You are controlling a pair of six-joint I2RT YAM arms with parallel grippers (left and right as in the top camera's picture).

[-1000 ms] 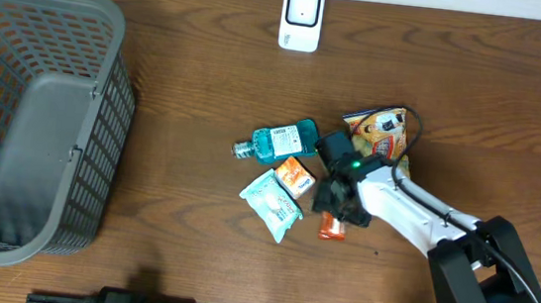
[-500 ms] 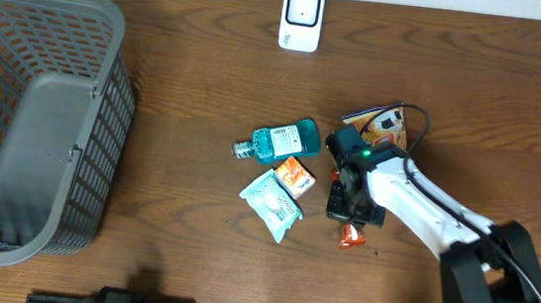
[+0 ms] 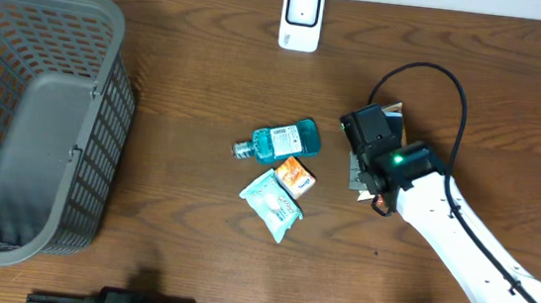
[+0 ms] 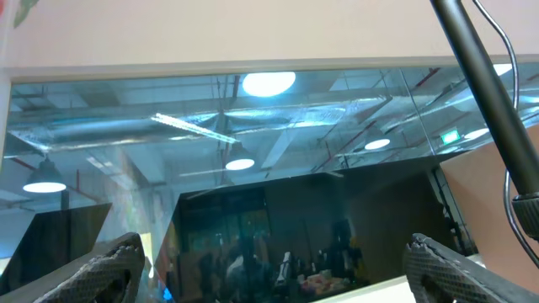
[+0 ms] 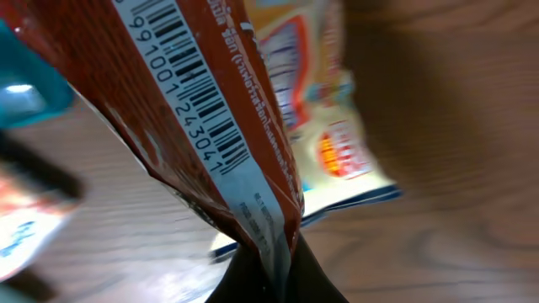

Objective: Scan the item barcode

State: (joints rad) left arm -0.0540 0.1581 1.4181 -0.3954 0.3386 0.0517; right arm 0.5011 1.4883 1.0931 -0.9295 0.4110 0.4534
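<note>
My right gripper point(image 5: 274, 273) is shut on the sealed end of an orange-red packet point(image 5: 194, 93). The packet hangs in front of the wrist camera, and its printed barcode point(image 5: 198, 101) faces the lens. In the overhead view the right arm point(image 3: 416, 185) reaches over the centre-right of the table and hides the packet. The white scanner point(image 3: 301, 17) stands at the table's back edge, well away from the arm. The left gripper point(image 4: 274, 269) is open and empty, pointing up at glass windows.
A yellow snack bag point(image 5: 333, 143) lies on the table beneath the right gripper. A teal bottle point(image 3: 281, 141), a small orange box point(image 3: 296, 177) and a pale blue pouch point(image 3: 272, 203) lie at the table's centre. A grey basket point(image 3: 111, 156) fills the left side.
The right gripper closed on the orange-red packet, lifted it off the table and carried it back and to the right, over the snack bag. The left gripper has stayed open.
</note>
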